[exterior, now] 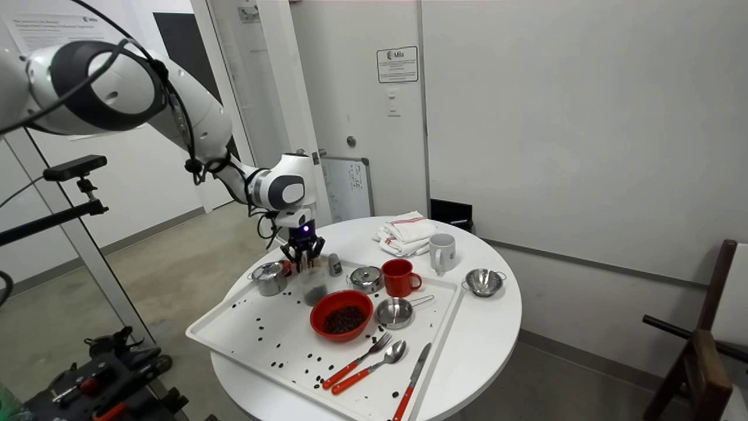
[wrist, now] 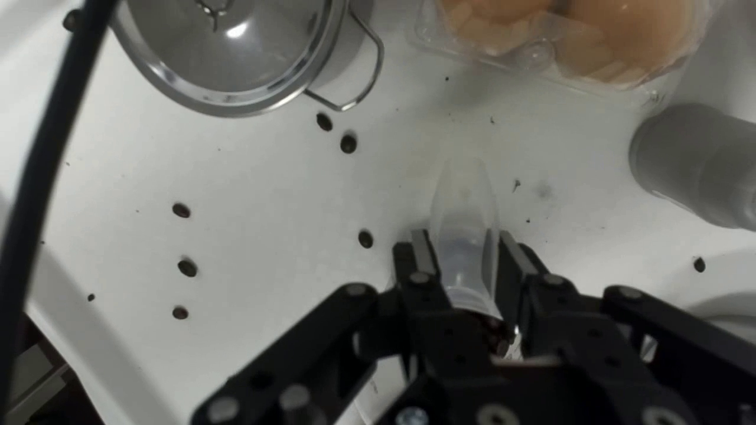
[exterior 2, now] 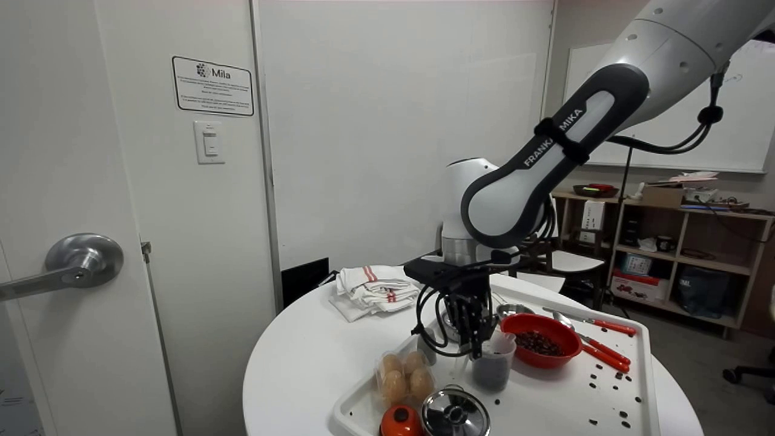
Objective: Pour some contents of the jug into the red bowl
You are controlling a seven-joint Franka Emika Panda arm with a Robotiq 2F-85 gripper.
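Observation:
The translucent jug (exterior: 314, 287) with dark contents stands upright on the white tray, beside the red bowl. It also shows in an exterior view (exterior 2: 493, 370). In the wrist view its clear handle (wrist: 466, 242) lies between the fingers of my gripper (wrist: 462, 251). The fingers sit close along both sides of the handle and look shut on it. The jug's body is mostly hidden under the gripper there, with some dark beans visible. The wide red bowl (exterior: 345, 337) holds dark beans and also shows in an exterior view (exterior 2: 545, 362). It is out of the wrist view.
On the tray (exterior: 201, 334) are a steel pot (exterior: 270, 279), a lidded pot (exterior: 367, 279), a grey shaker (exterior: 334, 265), a red cup (exterior: 400, 279), a small pan (exterior: 394, 314), boxed eggs (exterior 2: 407, 381), red-handled utensils (exterior: 353, 377) and scattered beans. Towels (exterior: 406, 234) lie behind.

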